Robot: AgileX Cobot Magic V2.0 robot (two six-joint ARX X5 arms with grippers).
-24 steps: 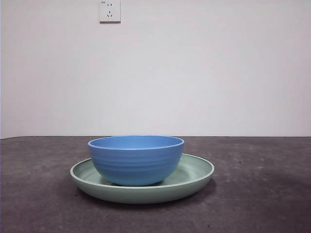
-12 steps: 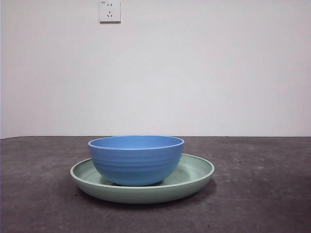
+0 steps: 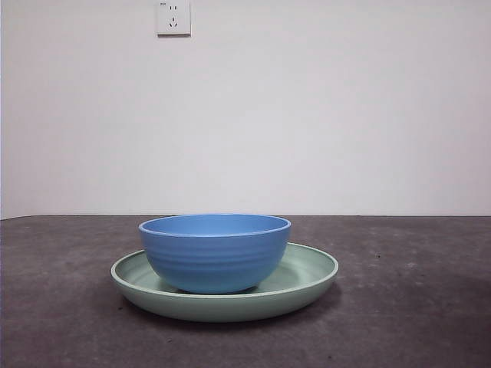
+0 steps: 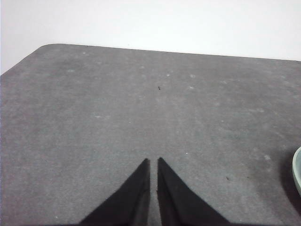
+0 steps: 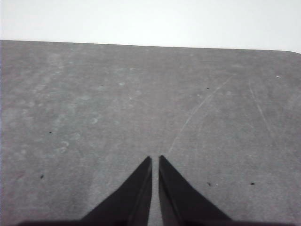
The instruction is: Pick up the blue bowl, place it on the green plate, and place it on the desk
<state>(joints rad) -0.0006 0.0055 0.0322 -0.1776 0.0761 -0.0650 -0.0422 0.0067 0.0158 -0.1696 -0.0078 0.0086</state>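
The blue bowl [image 3: 215, 253] stands upright inside the green plate [image 3: 307, 272], a little left of the plate's middle. The plate rests on the dark grey desk [image 3: 414, 307]. No arm shows in the front view. My left gripper [image 4: 153, 162] is shut and empty above bare desk; a sliver of the plate's rim [image 4: 297, 169] shows at the edge of its view. My right gripper [image 5: 155, 160] is shut and empty above bare desk [image 5: 141, 103]; neither bowl nor plate shows in its view.
A white wall stands behind the desk, with a white socket [image 3: 173, 17] high up. The desk's rounded far corner [image 4: 47, 47] shows in the left wrist view.
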